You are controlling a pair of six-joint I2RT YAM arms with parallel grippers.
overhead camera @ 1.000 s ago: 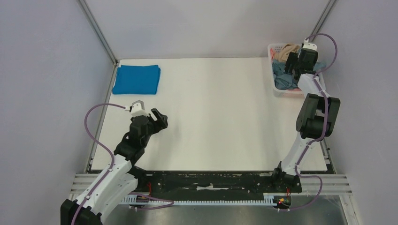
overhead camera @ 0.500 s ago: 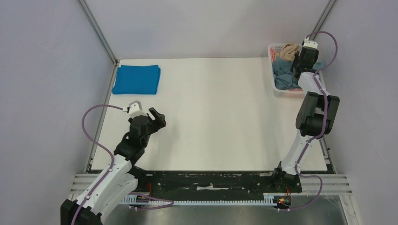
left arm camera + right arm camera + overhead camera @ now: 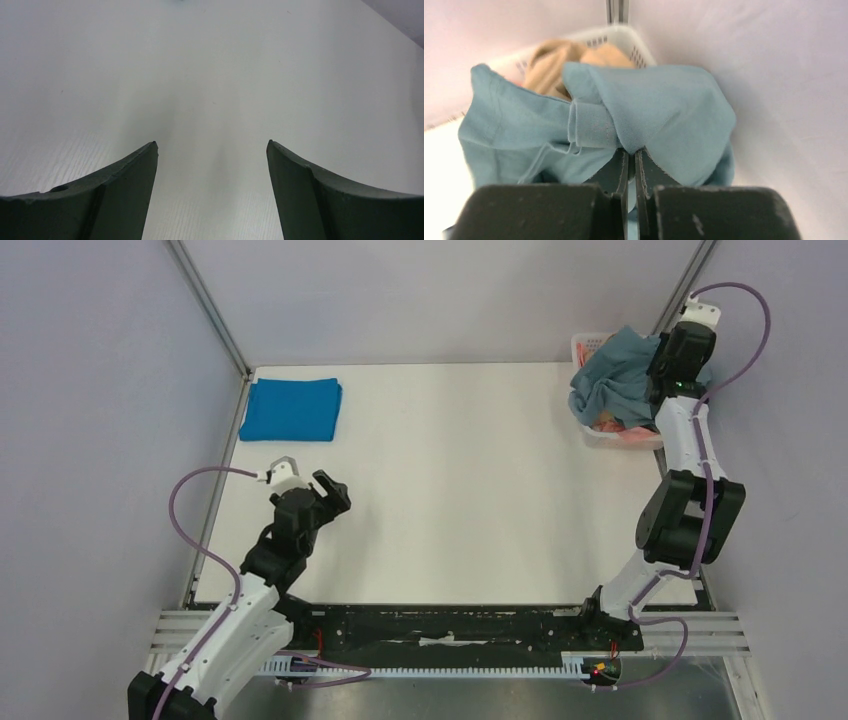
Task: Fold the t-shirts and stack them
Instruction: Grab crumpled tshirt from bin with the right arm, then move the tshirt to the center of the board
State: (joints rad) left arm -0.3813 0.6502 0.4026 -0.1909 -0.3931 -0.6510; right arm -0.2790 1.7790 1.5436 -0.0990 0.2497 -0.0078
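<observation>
While the flat white tabletop point(image 3: 480, 490) took up most of the top view, the dusty grey-blue cloth tee point(image 3: 612, 375) hung bunched above the white plastic mesh basket point(image 3: 584, 340) at the far R corner. The bright blue folded cloth tee point(image 3: 292, 409) lay flat at the far L corner. A tan crumpled cloth tee point(image 3: 556, 55) sat in the basket behind the grey-blue one. R gripper point(image 3: 631, 152) was pinched tight on a fold of the grey-blue tee. L gripper point(image 3: 212, 145) hung w/ fingers spread wide over the table's near-L part.

You see a white desk point(image 3: 470, 500) enclosed by pale lilac walls point(image 3: 440, 290), with metal posts point(image 3: 207, 306) rising at the desk's far corners.
</observation>
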